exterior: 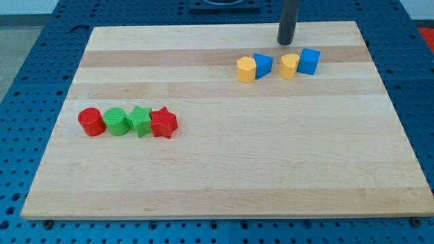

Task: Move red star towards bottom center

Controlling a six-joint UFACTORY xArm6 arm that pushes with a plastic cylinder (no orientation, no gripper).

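The red star [163, 123] sits near the board's left edge, touching the green star [141, 120]. Your tip [287, 42], a fingerless rod holding nothing, stands at the top edge, well apart.

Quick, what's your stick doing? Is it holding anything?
My tip: holds nothing, touches no block, near the view's top above the yellow and blue blocks, far from the red star.

Green star [140, 120] tight against red star [163, 123]'s left; other sides open.
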